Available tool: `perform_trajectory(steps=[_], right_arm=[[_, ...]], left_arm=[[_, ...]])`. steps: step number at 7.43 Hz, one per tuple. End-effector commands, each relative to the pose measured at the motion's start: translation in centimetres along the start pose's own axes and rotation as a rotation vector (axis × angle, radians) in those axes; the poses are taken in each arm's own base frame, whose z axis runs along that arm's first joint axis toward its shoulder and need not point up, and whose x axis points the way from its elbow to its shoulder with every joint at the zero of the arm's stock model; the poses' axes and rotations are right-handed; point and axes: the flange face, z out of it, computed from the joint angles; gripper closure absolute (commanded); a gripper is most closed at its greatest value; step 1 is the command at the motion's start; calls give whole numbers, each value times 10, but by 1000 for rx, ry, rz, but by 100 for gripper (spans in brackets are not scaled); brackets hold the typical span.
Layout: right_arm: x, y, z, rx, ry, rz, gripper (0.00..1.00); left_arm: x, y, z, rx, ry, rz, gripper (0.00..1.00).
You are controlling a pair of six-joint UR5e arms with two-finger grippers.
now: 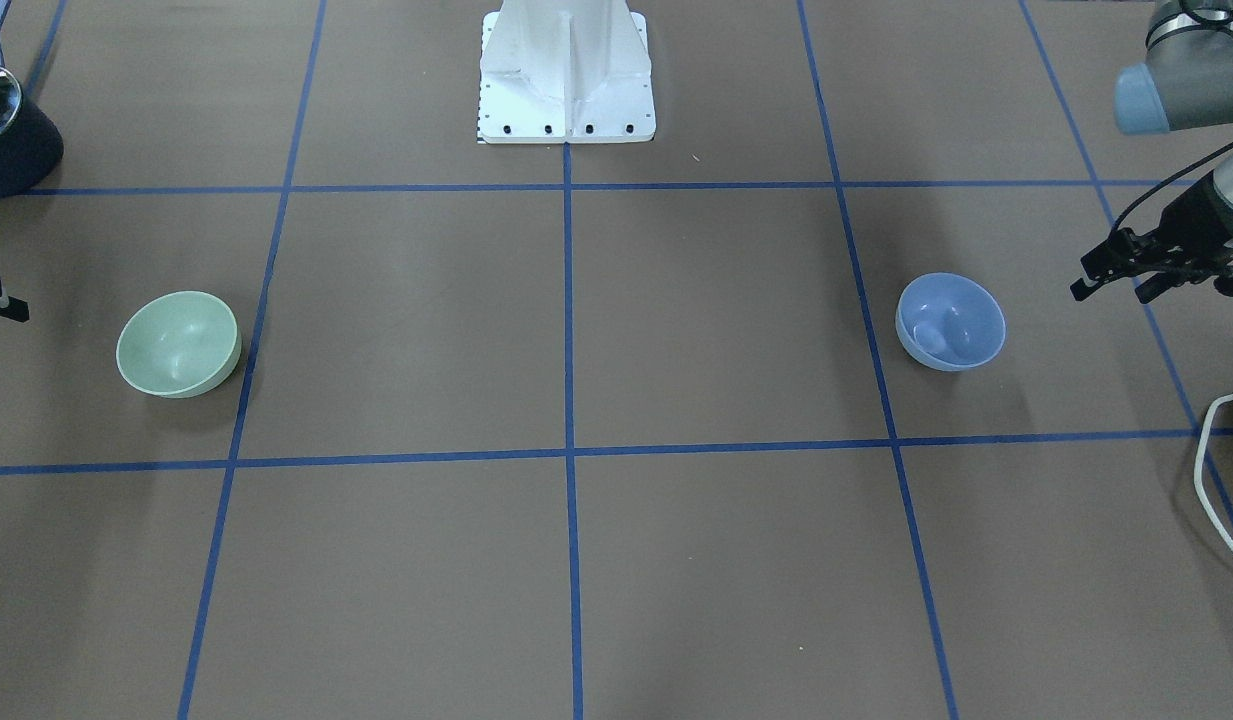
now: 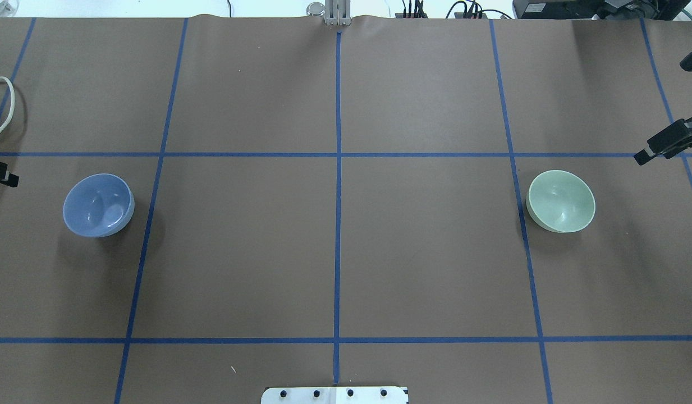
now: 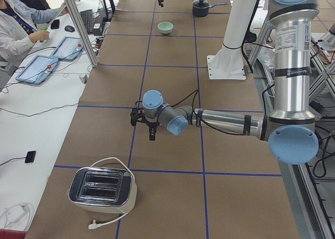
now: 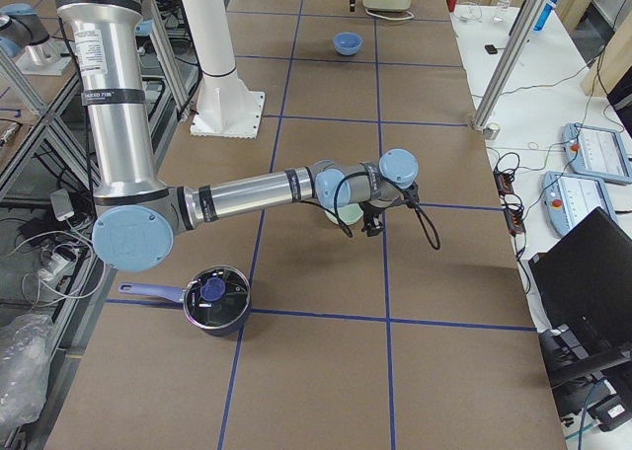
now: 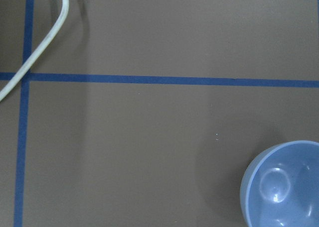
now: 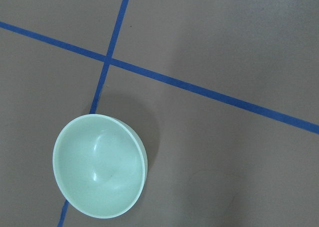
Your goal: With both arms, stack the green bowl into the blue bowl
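Spread-fingered and empty, the left pincer (image 1: pixel 1113 288) hangs off the worktop (image 2: pixel 334 252), near the blue bowl (image 2: pixel 98 205) on its outer side. That bowl sits upright on the robot's left half, just beside a line of blue tape (image 2: pixel 337 196). Well apart from it, on the right half, the green bowl (image 2: pixel 560 201) stands upright, its edge touching a tape line. The right pincer (image 2: pixel 654 148) hovers near it at the view's edge; it is open. A white pedestal (image 1: pixel 566 80) stands between the halves. A toaster (image 3: pixel 102 186) and a lidded dark pot (image 4: pixel 215 300) sit at the worktop's ends.
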Motion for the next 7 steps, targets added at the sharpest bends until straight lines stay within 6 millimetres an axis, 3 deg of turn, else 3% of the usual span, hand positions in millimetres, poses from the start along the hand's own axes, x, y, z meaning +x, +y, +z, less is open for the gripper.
perform_trajectory(steps=[1, 4, 7], right_arm=[[-12, -9, 39, 30, 40, 17, 13], [-18, -10, 81, 65, 21, 27, 13], [-25, -11, 93, 52, 34, 14, 21]], left_arm=[[25, -5, 18, 0, 21, -29, 1], [48, -7, 46, -12, 0, -50, 1], [68, -5, 60, -35, 10, -65, 3]])
